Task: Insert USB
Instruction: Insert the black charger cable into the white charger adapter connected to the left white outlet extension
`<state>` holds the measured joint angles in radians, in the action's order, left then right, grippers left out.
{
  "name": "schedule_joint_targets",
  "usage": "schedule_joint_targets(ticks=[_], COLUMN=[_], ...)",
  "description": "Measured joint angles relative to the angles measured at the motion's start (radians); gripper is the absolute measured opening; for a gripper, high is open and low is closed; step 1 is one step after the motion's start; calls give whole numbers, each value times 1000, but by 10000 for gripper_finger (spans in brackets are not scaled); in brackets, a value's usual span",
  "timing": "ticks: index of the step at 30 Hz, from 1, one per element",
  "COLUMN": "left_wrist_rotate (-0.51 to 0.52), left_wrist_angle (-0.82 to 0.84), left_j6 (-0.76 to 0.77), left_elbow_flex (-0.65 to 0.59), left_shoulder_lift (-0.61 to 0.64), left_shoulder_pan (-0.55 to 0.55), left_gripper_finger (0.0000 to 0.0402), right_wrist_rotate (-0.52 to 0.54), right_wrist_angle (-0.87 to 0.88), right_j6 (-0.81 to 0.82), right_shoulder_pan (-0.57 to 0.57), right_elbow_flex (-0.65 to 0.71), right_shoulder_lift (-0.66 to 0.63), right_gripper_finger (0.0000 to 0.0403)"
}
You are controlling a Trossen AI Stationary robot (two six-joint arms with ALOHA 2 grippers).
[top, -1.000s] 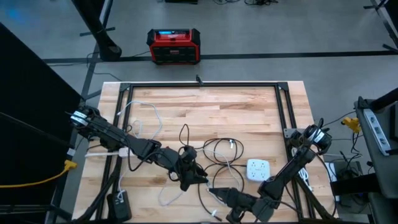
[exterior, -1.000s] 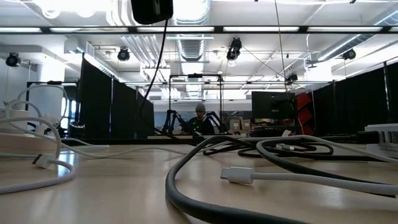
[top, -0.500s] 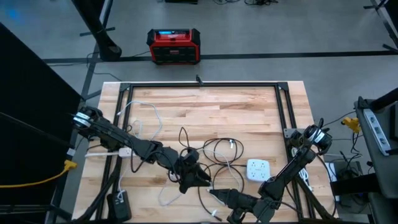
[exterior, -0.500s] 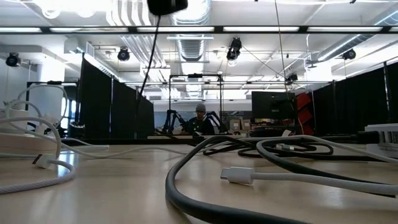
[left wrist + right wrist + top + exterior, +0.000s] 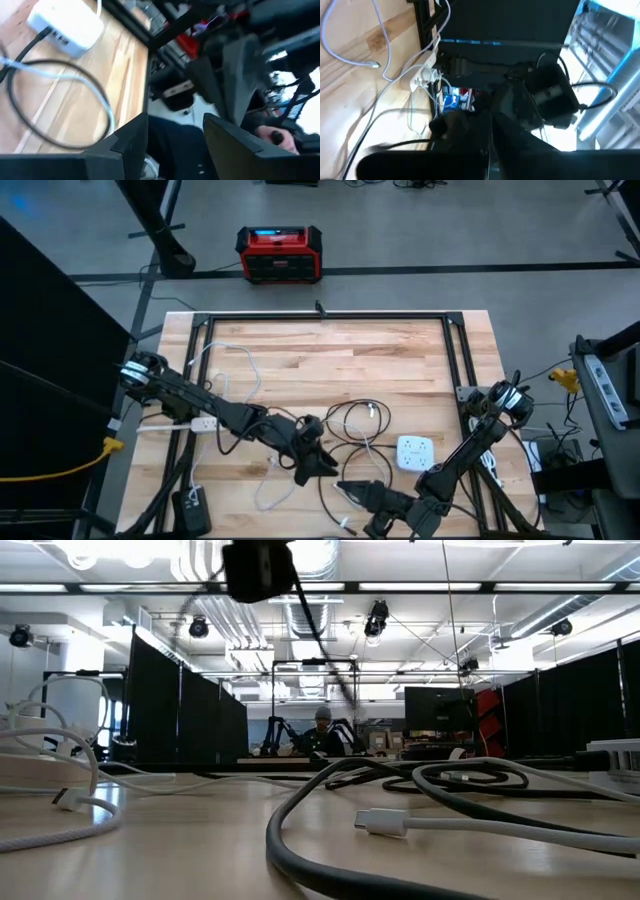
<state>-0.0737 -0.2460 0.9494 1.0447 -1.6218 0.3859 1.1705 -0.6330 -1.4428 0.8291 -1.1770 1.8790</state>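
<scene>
A white USB hub [image 5: 415, 452] [image 5: 65, 25] lies flat on the wooden table, right of centre, and a dark cable reaches its port side. Loose black and white cables [image 5: 350, 425] coil beside it. In the low view a white plug [image 5: 380, 822] lies on the wood. My left gripper [image 5: 322, 467] [image 5: 175, 117] hovers above the cables near the front edge, open, with nothing plainly between its fingers. My right gripper [image 5: 343, 486] [image 5: 489, 122] is shut just right of it, tip toward the left gripper. I see nothing between its fingers.
A white power strip [image 5: 200, 423] [image 5: 422, 75] lies at the left side with thin white cables. A black metal frame [image 5: 320, 317] borders the table. A thick grey cable [image 5: 300, 840] loops near the low camera. A person [image 5: 322, 720] sits far off in the room.
My left arm has crept slightly toward the table's right edge. In the low view its dark end at the top looms larger. The black cable below it has swung from slanting left to slanting right.
</scene>
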Motion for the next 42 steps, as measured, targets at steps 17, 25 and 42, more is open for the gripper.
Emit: schedule_joint_targets(ticks=[17, 25, 42], left_wrist_rotate=[109, 136, 335], left_wrist_angle=[87, 62, 333], left_j6=[-21, -74, -288], left_elbow_flex=[0, 76, 364], left_shoulder_lift=[26, 34, 34], left_shoulder_pan=[53, 99, 293], left_gripper_finger=[45, 2, 0], right_wrist_rotate=[-51, -487, -1186], right_wrist_angle=[797, 790, 202], right_j6=[1305, 1456, 1469], right_shoulder_pan=[-16, -129, -305], right_elbow_flex=[44, 120, 187], right_shoulder_lift=[-26, -77, -123], right_gripper_finger=[0, 0, 177])
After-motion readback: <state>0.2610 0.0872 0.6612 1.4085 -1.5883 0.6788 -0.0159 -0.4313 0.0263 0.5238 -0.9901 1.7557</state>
